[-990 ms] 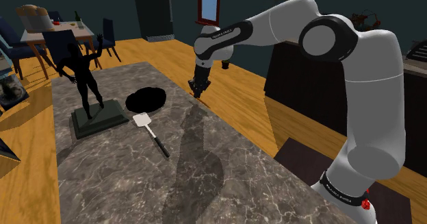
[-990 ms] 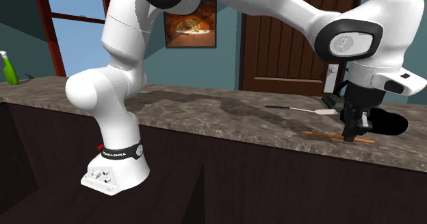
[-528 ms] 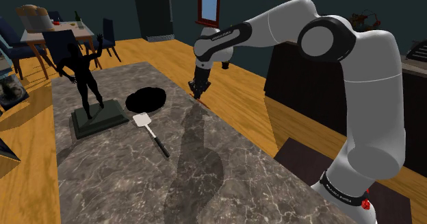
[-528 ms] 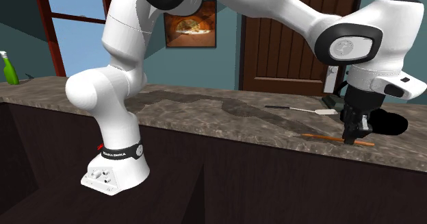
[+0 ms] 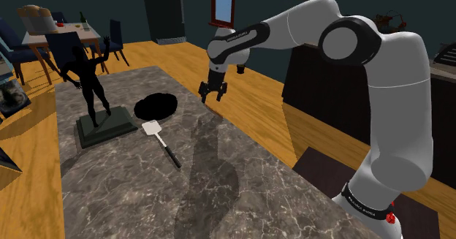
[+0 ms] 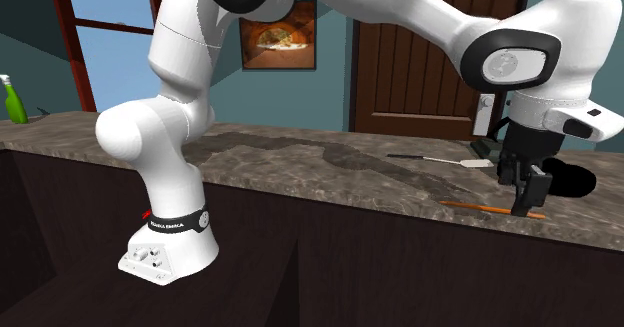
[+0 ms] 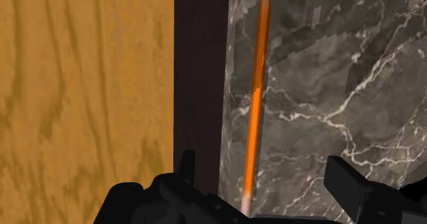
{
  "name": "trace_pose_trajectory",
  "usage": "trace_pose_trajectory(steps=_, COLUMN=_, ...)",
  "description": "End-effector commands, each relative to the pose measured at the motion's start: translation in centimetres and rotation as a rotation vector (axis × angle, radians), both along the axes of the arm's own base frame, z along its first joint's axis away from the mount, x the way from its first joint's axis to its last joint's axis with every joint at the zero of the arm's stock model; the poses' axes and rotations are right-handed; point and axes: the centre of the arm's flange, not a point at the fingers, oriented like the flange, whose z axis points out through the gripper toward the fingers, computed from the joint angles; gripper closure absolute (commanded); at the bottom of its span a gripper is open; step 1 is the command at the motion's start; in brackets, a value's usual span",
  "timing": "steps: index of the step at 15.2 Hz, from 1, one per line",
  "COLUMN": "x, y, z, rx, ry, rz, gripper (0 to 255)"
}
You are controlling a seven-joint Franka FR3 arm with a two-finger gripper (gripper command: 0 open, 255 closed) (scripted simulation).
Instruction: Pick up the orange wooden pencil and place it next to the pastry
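1. My wrist view shows the long orange pencil (image 7: 256, 85) lying along the grey marbled countertop's (image 7: 328, 85) edge, between spread black fingers (image 7: 345, 178) that don't touch it.
2. My second exterior view shows the white arm (image 6: 400, 10) stretched out, with the black gripper (image 6: 522, 197) pointing down.

Dark figurine (image 5: 86, 73) stood on a dark green base (image 5: 109, 128), near the marble countertop's (image 5: 219, 194) left edge in the shoulder view. Spatula (image 5: 161, 140) lay mid-counter just beside the base's corner, white blade toward it, black handle toward the near edge.
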Motion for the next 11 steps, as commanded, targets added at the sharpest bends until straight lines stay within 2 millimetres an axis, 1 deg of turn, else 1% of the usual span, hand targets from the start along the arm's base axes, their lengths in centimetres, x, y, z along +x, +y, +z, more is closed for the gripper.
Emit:
trace_pose_trajectory(steps=1, x=-0.1, y=-0.4, z=2.0, rx=0.0, ry=0.0, rz=0.0, gripper=0)
trace_pose_trajectory(steps=3, x=-0.2, y=-0.9, z=4.3, rx=0.0, ry=0.0, rz=0.0, gripper=0)
trace_pose_trajectory(steps=11, x=-0.2, y=-0.9, z=4.3, rx=0.0, ry=0.0, rz=0.0, gripper=0)
